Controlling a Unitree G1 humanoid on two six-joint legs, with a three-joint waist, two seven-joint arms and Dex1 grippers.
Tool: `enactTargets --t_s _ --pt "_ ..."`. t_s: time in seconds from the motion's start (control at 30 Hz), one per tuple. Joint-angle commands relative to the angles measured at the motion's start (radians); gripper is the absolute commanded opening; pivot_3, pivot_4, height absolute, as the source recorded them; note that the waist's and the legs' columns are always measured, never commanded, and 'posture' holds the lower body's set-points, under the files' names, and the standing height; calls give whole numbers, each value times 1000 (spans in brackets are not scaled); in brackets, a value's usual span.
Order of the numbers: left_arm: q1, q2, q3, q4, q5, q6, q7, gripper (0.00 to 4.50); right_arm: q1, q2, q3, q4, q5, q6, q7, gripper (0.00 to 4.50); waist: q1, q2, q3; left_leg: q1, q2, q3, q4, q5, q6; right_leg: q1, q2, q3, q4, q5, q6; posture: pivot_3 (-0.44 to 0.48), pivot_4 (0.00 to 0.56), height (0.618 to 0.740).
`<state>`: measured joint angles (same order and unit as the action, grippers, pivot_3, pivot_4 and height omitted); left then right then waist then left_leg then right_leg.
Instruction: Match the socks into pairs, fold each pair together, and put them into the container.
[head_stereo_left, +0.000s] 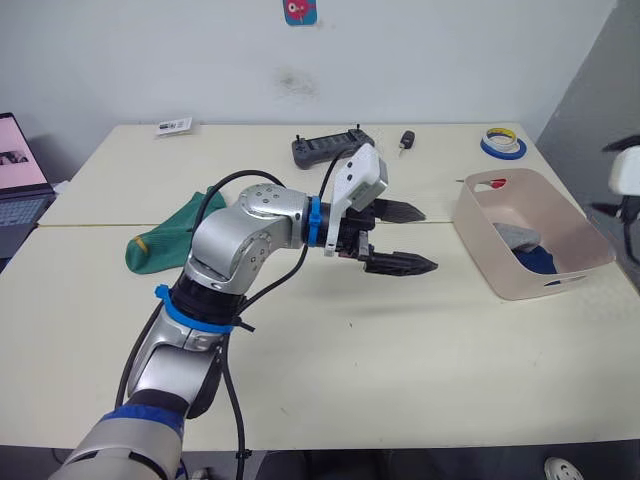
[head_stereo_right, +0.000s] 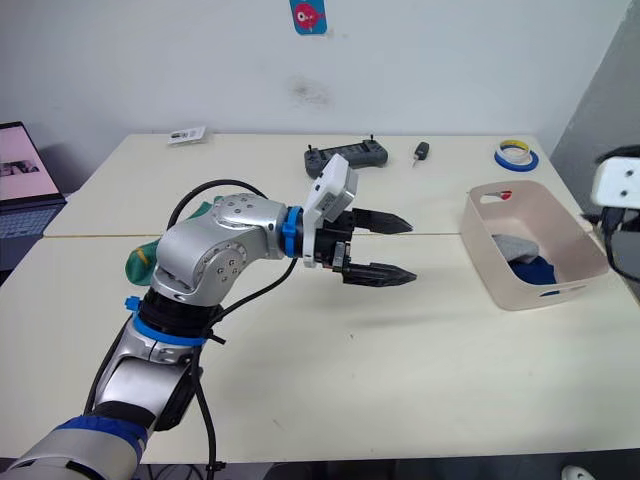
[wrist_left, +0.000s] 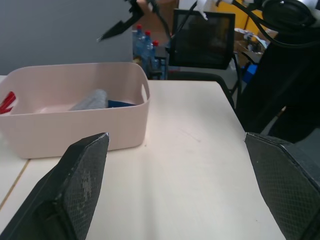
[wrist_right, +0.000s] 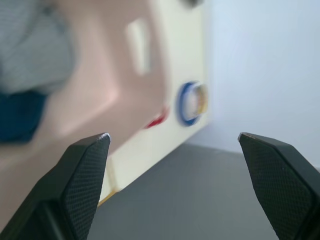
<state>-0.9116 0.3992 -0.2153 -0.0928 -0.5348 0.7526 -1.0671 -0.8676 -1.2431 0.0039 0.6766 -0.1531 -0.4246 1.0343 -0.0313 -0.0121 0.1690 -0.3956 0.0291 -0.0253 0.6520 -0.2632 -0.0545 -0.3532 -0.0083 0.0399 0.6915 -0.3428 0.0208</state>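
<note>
Office or lab: laptop (head_stereo_left: 20, 180), remote controller (head_stereo_left: 325, 148), tape roll (head_stereo_left: 502, 143).

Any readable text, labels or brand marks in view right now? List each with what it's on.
No text can be read.
White tag at the table's far edge: dark print, too small to read.
Red-and-blue sticker on the wall: a picture, no legible words.
Red mark on the container rim: too small to read.
Laptop screen: pink display, content illegible.
Black controller: no legible marking.

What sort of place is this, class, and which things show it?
Probably an office or lab workroom: plain pale tables, a laptop, a handheld controller, tape roll, and an office chair.
</note>
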Motion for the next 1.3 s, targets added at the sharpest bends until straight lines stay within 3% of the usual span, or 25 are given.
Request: enactTargets --t_s 0.03,0.13,0.23,0.3,0.47,0.57,0.73,0.93,1.07,1.3 --pt "71 27 70 -70 7 -88 21 4500 154 6 -179 -226 167 146 -24 4402 0 0 0 0 0 0 0 0 0 0 0 0 0 0 0 0 150 740" --pt "154 61 113 -122 12 -138 37 4500 334 40 -321 -442 264 282 -41 4402 2 0 0 0 1 0 1 0 0 0 0 0 1 0 0 0 150 740" --pt "279 135 212 -154 -5 -166 45 4500 543 148 -471 -723 382 461 -81 4402 1 0 0 -1 2 -2 4 0 0 -1 -1 0 4 0 0 0 150 740" --pt "347 158 268 -135 7 -206 74 4500 652 225 -506 -889 443 558 -118 4402 2 0 0 0 2 -3 4 -1 1 0 -1 0 4 0 0 0 150 740" --pt "567 208 382 -72 45 -322 98 4500 881 417 -456 -1194 471 661 -232 4402 3 0 0 0 1 -5 5 -1 1 0 -3 0 5 0 1 0 150 740" --pt "741 214 476 12 93 -477 110 4500 997 537 -337 -1324 430 691 -322 4402 3 0 -1 0 0 -5 5 -3 4 0 -3 0 4 0 1 0 150 740" --pt "880 223 585 165 134 -682 128 4500 1136 656 -216 -1357 351 647 -395 4402 4 -1 -1 0 1 -6 4 -4 6 -1 -5 -1 4 -1 1 0 150 740" --pt "926 241 718 383 109 -760 168 4500 1258 716 -237 -1293 351 591 -408 4459 7 -6 -4 0 0 -6 4 -6 9 0 -6 -2 3 -1 2 0 150 740" --pt "912 246 754 456 101 -771 206 4500 1259 720 -232 -1304 379 609 -406 4459 4 -8 -5 1 0 -6 4 -6 9 0 -7 -2 4 -1 2 0 150 740" --pt "770 238 774 463 25 -629 334 4500 1163 689 -192 -1330 400 683 -402 4459 6 -10 -6 1 0 -7 4 -6 9 1 -6 -3 5 -1 2 0 150 740"
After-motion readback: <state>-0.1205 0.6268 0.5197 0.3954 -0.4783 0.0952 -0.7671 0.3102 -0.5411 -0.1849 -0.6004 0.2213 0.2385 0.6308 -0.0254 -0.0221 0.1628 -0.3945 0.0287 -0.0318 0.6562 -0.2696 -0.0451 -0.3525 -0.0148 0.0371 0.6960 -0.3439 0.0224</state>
